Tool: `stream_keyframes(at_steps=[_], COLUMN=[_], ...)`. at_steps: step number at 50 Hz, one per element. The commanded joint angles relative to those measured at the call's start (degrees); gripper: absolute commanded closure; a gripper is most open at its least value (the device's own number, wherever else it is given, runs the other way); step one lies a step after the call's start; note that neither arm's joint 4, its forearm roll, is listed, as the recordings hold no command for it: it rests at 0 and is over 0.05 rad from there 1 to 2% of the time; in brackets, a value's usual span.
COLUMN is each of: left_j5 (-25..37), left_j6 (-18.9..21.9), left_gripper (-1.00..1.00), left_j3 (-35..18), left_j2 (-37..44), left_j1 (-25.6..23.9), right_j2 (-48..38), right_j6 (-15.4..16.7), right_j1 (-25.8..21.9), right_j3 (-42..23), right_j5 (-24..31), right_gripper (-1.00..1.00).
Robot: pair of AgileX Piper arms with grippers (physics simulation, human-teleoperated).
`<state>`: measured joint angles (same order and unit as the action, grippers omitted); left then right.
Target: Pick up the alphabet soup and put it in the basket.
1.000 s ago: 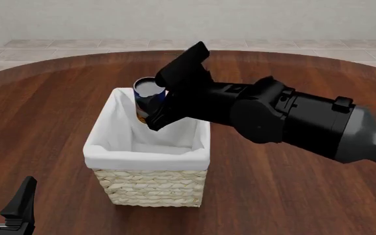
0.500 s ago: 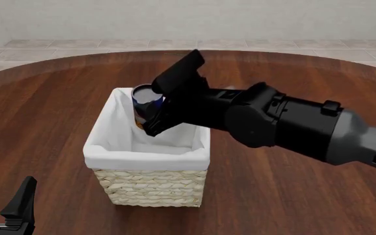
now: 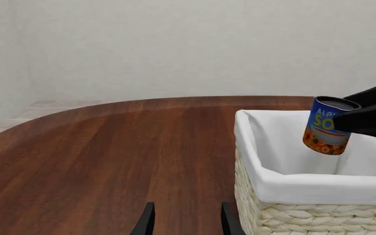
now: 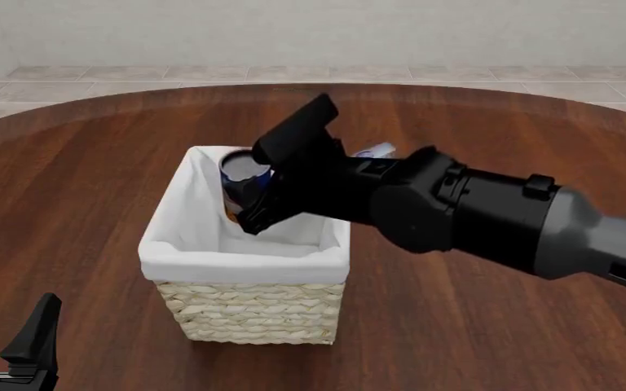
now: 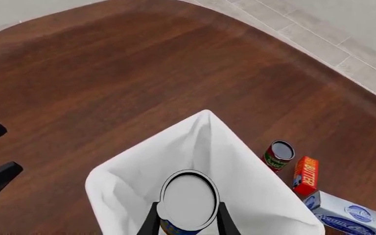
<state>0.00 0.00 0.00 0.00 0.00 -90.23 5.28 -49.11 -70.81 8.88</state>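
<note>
The alphabet soup (image 4: 244, 173), a small can with a silver top and a blue and orange label, hangs tilted over the far end of the basket (image 4: 242, 262), its lower part below the rim. My right gripper (image 4: 252, 194) is shut on it. The right wrist view looks down on the can's top (image 5: 188, 198) between the fingers, with the white lining (image 5: 132, 171) under it. The left wrist view shows the can (image 3: 328, 126) above the basket's lining (image 3: 318, 183). My left gripper (image 4: 6, 316) is open and empty near the front left of the table, apart from the basket.
Beyond the basket stand a red-labelled can (image 5: 279, 155), an orange butter box (image 5: 305, 175) and a flat blue-and-white box (image 5: 348, 218). The box's corner shows behind my right arm (image 4: 374, 151). The round wooden table (image 4: 95, 163) ends at a tiled floor.
My right gripper has moved down and a little left with the can, which now sits lower over the basket's far end. The left arm has not moved.
</note>
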Motion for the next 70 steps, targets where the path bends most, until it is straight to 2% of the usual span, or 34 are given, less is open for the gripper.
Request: stream_keyframes(at_steps=[1,70], left_j5=[0.0,0.0], left_j6=[0.0,0.0], left_gripper=[-1.00,-1.00], left_j3=[0.0,0.0], left_j2=[0.0,0.0], left_j1=[0.0,0.0], right_j2=[0.2,-1.4], right_j6=[-1.6,-2.4], right_j1=[-0.1,0.0], right_j3=[0.1,0.7], right_j5=[-0.6,-1.0], right_gripper=[1.00,1.00])
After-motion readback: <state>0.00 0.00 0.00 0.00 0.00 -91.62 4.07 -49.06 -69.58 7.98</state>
